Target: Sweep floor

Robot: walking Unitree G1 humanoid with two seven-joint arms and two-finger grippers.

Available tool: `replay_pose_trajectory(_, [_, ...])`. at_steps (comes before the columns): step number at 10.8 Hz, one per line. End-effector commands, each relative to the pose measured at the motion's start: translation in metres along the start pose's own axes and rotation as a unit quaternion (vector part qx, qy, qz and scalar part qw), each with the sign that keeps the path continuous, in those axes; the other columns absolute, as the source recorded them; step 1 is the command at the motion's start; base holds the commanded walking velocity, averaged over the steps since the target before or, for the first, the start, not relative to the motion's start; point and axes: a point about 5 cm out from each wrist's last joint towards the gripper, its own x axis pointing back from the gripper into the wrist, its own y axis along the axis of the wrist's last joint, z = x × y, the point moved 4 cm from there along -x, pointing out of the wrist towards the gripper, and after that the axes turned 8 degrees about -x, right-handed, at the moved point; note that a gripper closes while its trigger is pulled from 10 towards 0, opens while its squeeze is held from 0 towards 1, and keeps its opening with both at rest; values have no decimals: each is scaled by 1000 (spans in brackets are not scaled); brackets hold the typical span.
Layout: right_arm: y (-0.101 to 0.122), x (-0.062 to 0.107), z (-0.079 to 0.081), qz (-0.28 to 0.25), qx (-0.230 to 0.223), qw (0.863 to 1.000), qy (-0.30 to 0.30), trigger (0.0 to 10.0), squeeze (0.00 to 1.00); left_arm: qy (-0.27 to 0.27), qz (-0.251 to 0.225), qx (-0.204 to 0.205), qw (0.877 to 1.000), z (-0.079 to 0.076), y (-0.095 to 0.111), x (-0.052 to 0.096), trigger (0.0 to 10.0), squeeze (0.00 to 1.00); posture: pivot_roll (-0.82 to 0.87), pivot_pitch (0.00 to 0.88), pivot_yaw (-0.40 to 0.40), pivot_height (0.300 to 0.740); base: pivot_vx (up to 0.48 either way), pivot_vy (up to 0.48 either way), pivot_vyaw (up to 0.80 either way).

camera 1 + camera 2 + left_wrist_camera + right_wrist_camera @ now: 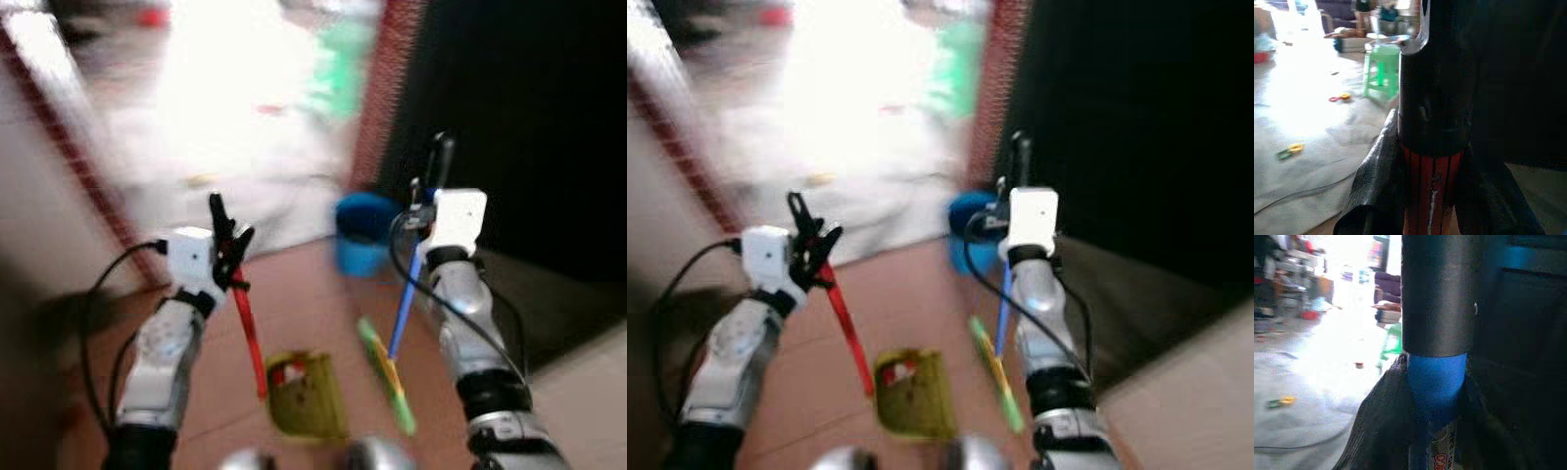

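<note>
A red-handled dustpan (306, 396) is gripped by the left gripper (230, 253), and a blue-handled broom (387, 374) by the right gripper (431, 186); both are moving over the tiled floor (304, 304). Sweeping is judged partly done: scattered litter (1289, 150) lies ahead.

Blurred, glare-washed floor (225, 117) beyond doorway

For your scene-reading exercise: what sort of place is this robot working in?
Probably a lived-in home, at a doorway into a bright room: tiled floor, green stool, blue bucket, small toys scattered about.
</note>
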Motion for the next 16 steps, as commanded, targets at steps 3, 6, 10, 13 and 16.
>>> replay_pose_trajectory(3, [8, -2, -2, -12, -5, 1000, -5, 10000, 0, 9, -29, -3, 1000, 2, 16, -7, 10000, 0, -92, 0, 42, 740, 0, 0, -702])
replay_pose_trajectory(6, [7, -4, -1, -12, -7, 1000, -4, 10000, 0, 30, -38, -4, 999, 9, 21, -9, 10000, 0, -88, 0, 44, 740, 0, 0, -690])
replay_pose_trajectory(10, [-15, 4, -15, 26, 48, 998, -3, 10000, 0, 168, -80, 39, 982, 59, 50, -13, 10000, 0, -85, 0, 45, 740, 0, 0, -672])
replay_pose_trajectory(13, [-33, 9, -25, 68, 68, 995, -10, 10000, 0, 233, -133, 43, 962, 87, 91, -17, 10000, 0, -85, 0, 46, 740, 0, 0, -383])
replay_pose_trajectory(16, [-46, 16, 3, 87, 48, 994, 53, 10000, 0, 274, -192, 36, 942, 111, 137, -19, 10000, 0, -85, 0, 50, 740, 0, 0, 0])
